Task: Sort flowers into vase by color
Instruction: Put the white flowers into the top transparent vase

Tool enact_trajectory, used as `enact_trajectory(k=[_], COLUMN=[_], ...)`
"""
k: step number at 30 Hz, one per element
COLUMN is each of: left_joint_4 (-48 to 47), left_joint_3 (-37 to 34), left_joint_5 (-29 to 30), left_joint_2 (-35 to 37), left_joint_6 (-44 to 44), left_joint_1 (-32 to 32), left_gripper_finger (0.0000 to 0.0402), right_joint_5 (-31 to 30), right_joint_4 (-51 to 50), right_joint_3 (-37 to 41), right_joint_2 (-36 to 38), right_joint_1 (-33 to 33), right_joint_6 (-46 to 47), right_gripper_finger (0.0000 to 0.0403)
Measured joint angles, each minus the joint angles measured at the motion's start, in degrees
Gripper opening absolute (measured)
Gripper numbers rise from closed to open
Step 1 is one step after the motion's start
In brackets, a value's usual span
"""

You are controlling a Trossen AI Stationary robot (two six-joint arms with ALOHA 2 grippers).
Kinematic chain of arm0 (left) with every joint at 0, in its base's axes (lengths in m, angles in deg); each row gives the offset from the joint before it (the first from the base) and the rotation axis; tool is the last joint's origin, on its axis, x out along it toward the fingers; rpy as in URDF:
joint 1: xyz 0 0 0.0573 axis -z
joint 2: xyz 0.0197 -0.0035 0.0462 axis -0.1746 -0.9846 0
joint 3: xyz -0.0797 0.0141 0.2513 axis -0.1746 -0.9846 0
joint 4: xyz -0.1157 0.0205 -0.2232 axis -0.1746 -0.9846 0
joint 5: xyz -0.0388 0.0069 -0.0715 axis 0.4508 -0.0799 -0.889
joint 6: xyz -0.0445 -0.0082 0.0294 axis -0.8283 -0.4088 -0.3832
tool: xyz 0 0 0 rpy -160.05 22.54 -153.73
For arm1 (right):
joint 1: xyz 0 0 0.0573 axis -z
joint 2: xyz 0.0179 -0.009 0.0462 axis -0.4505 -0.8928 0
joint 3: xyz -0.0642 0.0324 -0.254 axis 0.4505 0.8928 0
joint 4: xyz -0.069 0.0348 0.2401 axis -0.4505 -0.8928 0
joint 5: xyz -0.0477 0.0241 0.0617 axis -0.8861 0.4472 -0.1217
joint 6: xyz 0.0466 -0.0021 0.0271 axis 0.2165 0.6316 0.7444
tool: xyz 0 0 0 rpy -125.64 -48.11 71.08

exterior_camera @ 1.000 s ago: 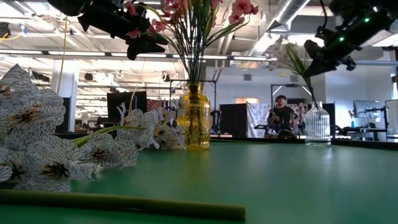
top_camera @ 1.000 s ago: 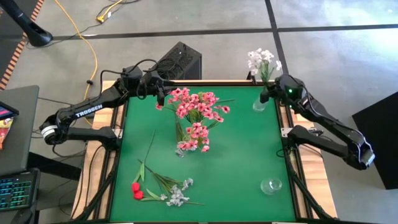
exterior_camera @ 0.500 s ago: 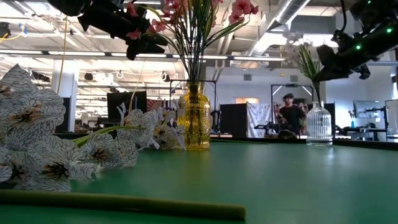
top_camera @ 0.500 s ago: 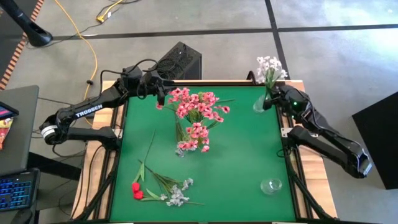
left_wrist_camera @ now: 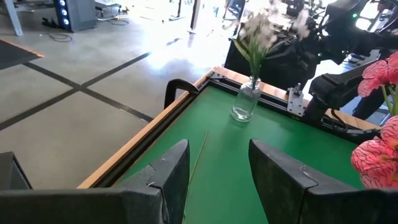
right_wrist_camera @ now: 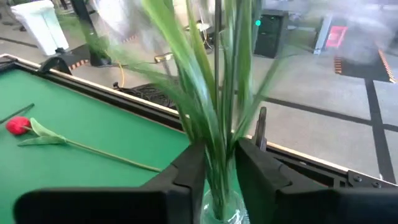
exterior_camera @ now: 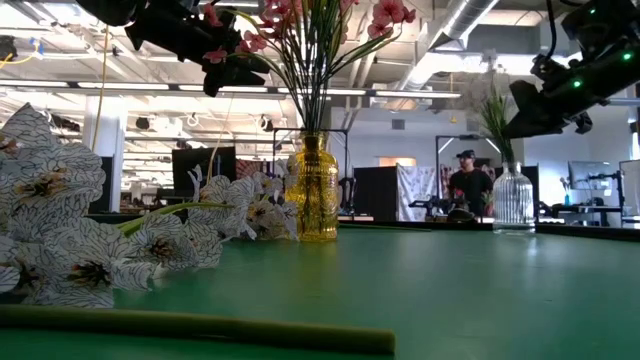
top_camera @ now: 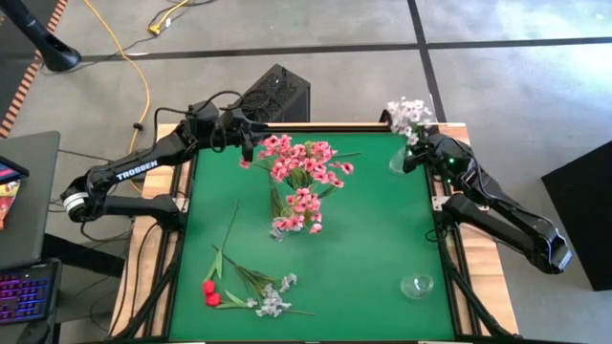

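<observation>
A white-grey spray (top_camera: 406, 113) stands with its green stems in the clear glass vase (top_camera: 399, 162) at the table's far right corner. My right gripper (top_camera: 413, 153) is opening around those stems just above the vase mouth. Pink sprays (top_camera: 301, 162) stand in a yellow vase (exterior_camera: 316, 200) at mid-table. Red buds (top_camera: 209, 292) and another white-grey spray (top_camera: 274, 300) lie flat near the near left corner. My left gripper (top_camera: 247, 145) hovers open at the far left, beside the pink blossoms. My right gripper is letting go of the white-grey spray's green stems (right_wrist_camera: 217, 155) between its two fingers (right_wrist_camera: 189, 171), just above the clear vase's mouth (right_wrist_camera: 217, 211). The fingers lie across the stems. The spray stands about upright, its lower end inside the vase and its blossoms above the gripper.
A second, small clear vase (top_camera: 417, 285) stands near the near right corner. A loose green stem (top_camera: 229, 225) lies left of the yellow vase. The raised wooden table edge (left_wrist_camera: 155, 134) runs past the clear vase. A person (exterior_camera: 468, 185) stands in the room beyond.
My right gripper has sunk a little toward the clear vase and is now opening around the stems. The white-grey spray went down with it, and its blossom head swayed right and then back above the vase. The person in the background walked to the right.
</observation>
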Motion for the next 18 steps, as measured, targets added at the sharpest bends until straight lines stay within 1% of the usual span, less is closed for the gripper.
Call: enact_trajectory(k=[2,6,11,14,18], left_joint_4=[0.0,0.0,-0.2,-0.7,-2.35], left_joint_3=[0.0,0.0,0.0,0.0,0.0], left_joint_5=[-0.01,-0.46,-0.48,-0.5,-2.1], left_joint_2=[0.0,0.0,0.0,0.0,0.0], left_joint_6=[0.0,0.01,1.55,2.12,2.88], left_joint_1=[0.0,0.0,0.0,0.0,0.0], left_gripper_finger=[0.0153,0.0153,0.0153,0.0153,0.0153], right_joint_5=[0.02,0.01,0.17,1.42,2.77], right_joint_4=[-0.13,-3.76,-12.69,-14.83,-14.8], right_joint_3=[-0.02,-2.03,-6.44,-8.3,-9.38], right_joint_2=[0.0,0.0,-0.02,0.23,0.72], right_joint_1=[0.0,0.0,0.0,-0.07,-1.52], right_joint_6=[-0.08,-0.08,0.05,0.7,0.74], right_gripper_finger=[0.0141,0.0191,0.0251,0.0269,0.0275])
